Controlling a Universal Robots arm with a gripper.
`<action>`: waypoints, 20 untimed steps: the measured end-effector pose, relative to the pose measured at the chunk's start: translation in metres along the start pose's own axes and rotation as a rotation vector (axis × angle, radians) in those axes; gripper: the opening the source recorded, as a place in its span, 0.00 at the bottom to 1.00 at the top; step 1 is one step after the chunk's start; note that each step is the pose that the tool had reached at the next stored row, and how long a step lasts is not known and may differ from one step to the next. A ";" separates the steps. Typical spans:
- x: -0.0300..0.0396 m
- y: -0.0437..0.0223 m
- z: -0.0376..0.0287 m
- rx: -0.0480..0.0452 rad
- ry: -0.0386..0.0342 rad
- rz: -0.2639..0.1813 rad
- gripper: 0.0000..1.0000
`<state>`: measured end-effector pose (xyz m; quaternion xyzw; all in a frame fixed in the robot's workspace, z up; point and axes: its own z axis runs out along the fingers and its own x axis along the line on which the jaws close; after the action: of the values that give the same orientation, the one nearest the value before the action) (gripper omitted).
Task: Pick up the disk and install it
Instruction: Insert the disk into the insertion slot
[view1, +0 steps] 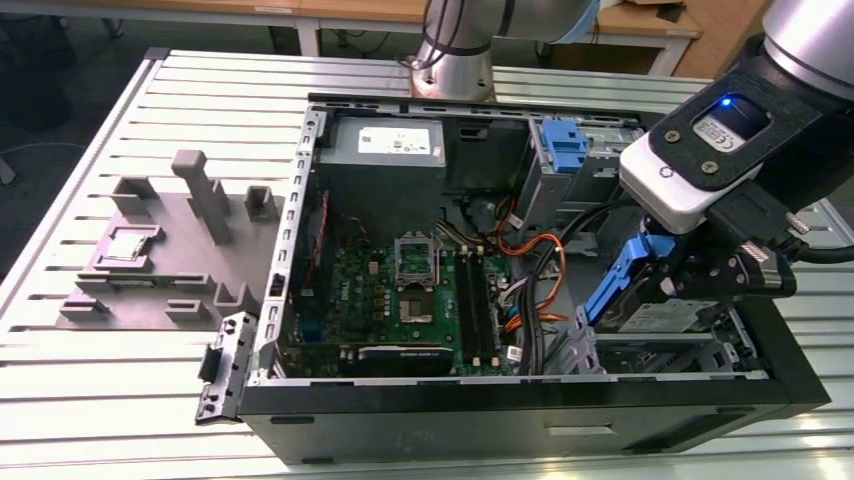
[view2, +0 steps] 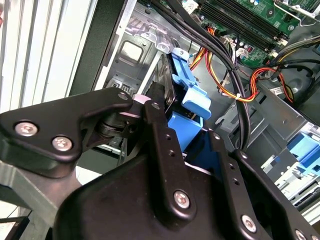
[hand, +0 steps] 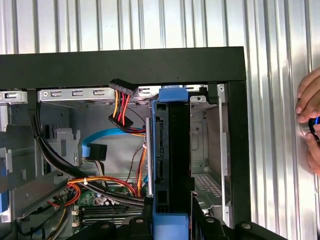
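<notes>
The disk (view1: 663, 318), lower right in exterior view, stands on edge, pinched by the gripper (view1: 694, 285). Judged stiff, weighty, shock-sensitive; hold by its edges.

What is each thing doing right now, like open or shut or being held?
disk: held on edge, lined up with the drive bay.
gripper: shut on the disk.
computer case: open, side off, insides showing.
power-supply box: fixed inside the case.
person's hand: fingers curled, beside the case.
</notes>
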<state>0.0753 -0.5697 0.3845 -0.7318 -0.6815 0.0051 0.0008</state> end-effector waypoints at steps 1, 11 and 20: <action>0.0000 0.0000 0.0003 0.0000 0.0006 0.000 0.37; 0.0000 0.0000 0.0001 0.0000 0.0000 0.000 0.44; 0.0000 0.0000 0.0003 0.0000 0.0000 0.000 0.24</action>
<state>0.0753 -0.5697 0.3842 -0.7318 -0.6815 0.0051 0.0008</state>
